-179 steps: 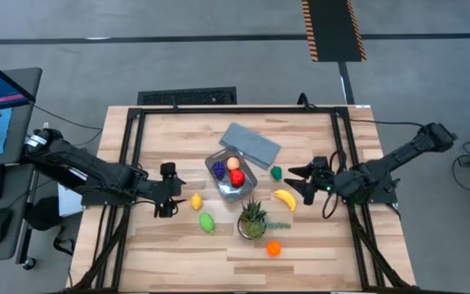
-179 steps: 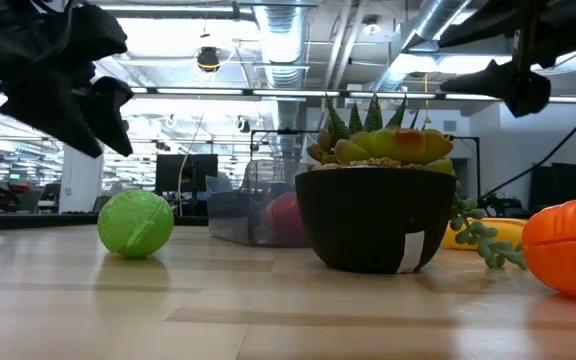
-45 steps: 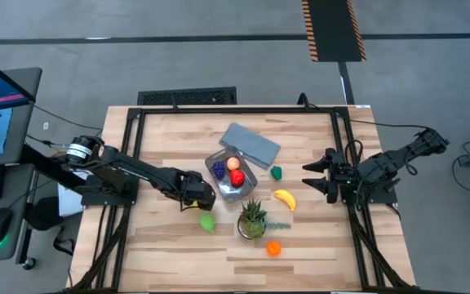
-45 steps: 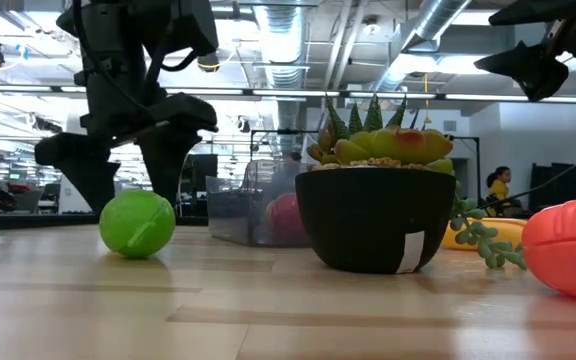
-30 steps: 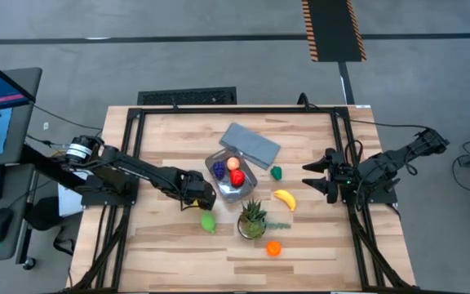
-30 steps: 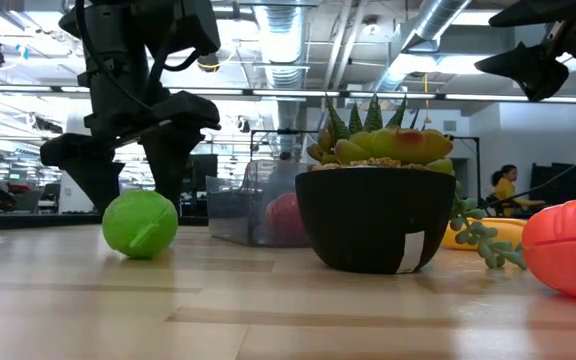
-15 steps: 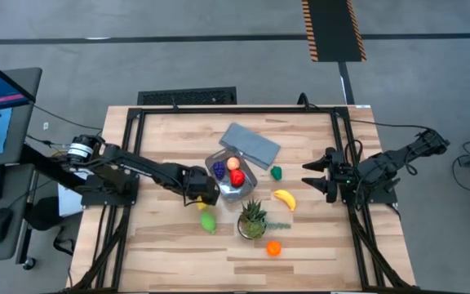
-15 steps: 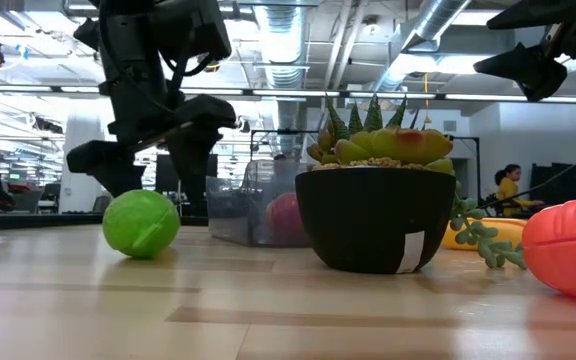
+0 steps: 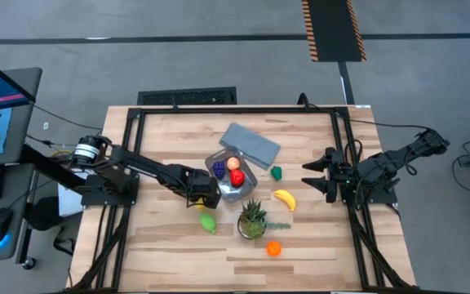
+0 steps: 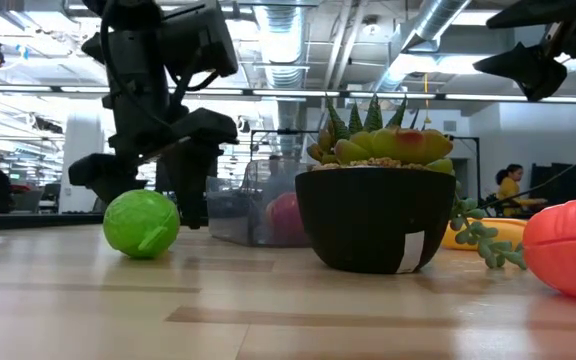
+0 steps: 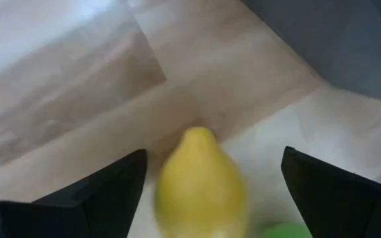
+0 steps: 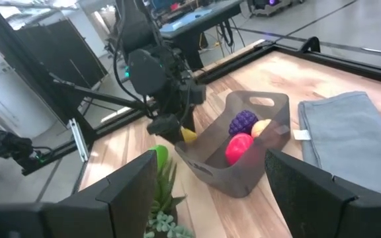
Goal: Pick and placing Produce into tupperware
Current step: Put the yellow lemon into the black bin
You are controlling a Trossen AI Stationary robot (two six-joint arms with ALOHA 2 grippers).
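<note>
Beneath my arms, the pale wooden table (image 9: pixel 178 253) shows a smooth, lightly satin plank surface with visible grain. The clear greyish plastic tub (image 12: pixel 243 155) has glossy, see-through walls. A smooth yellow plastic lemon (image 11: pixel 200 182) sits between my matt black left fingers (image 11: pixel 91 192). The round green plastic fruit (image 10: pixel 141 224) looks faintly textured; the black plant pot (image 10: pixel 373 220) is matt. The flat grey-blue folded cloth (image 9: pixel 251 144) appears dull and smooth.

No legible text, apparently.
</note>
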